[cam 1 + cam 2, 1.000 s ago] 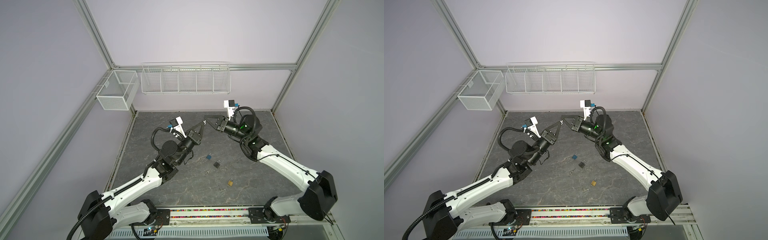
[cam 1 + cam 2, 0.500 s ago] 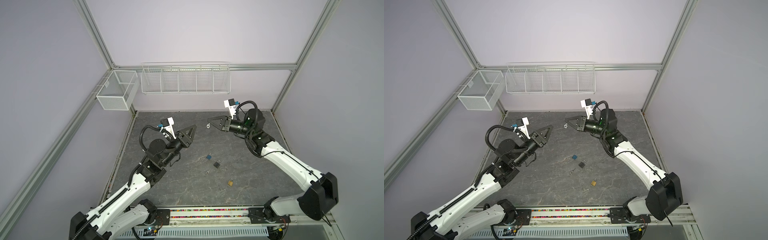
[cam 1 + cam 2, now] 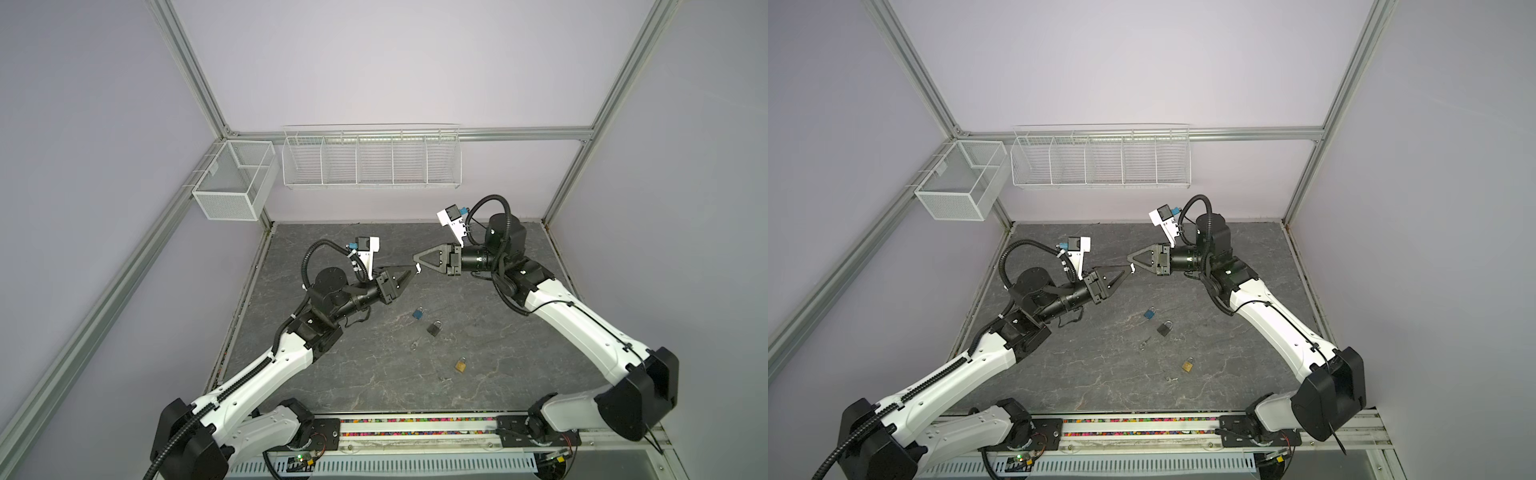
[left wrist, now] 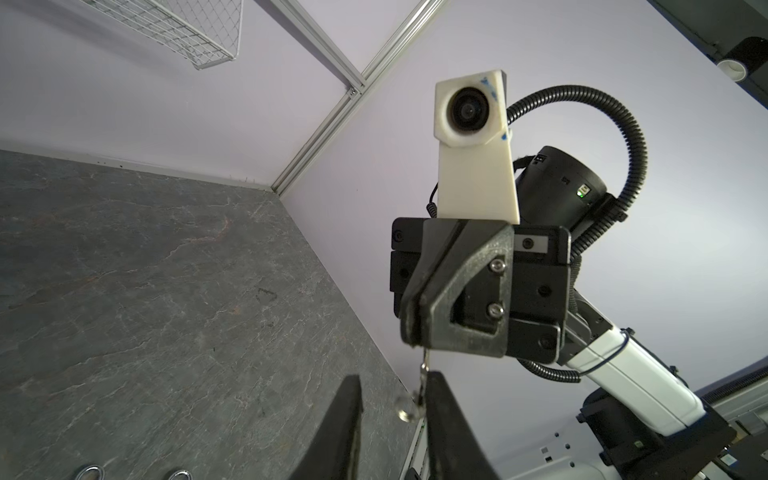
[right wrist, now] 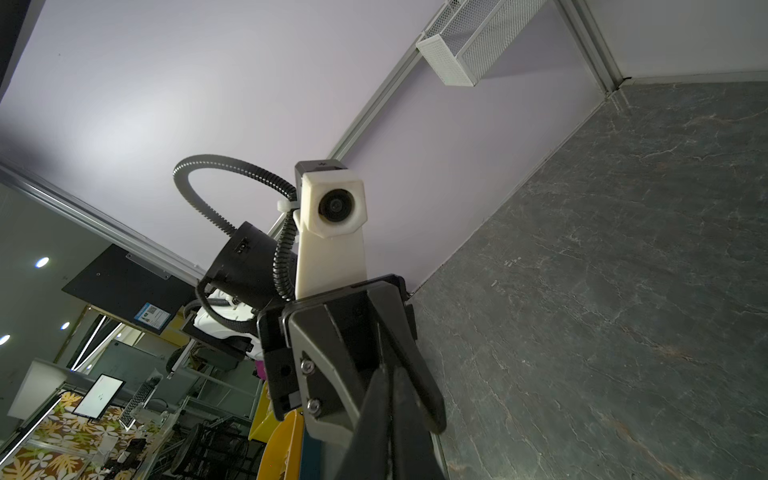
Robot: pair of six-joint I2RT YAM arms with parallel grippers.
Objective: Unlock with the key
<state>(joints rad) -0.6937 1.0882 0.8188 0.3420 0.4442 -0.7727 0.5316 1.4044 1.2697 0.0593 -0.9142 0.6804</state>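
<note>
Right gripper [image 4: 412, 332] clamped on key [image 4: 407, 410]. Key dangles midair between parted jaws of left gripper [image 4: 394, 380], not yet pinched. Blue padlock [image 3: 418, 313], black padlock [image 3: 434, 328], brass padlock [image 3: 460, 365] on tabletop [image 3: 332, 374] below. Risk: loose-hanging key swings, left jaws close off-centre, key drops.

A white mesh basket [image 3: 232, 187] hangs beside a five-compartment wire rack [image 3: 371, 160]. Both sit above the grey tabletop [image 3: 478, 365].

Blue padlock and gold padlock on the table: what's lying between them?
A black padlock lies between the blue padlock and the gold padlock, apart from both; both top views show it.
</note>
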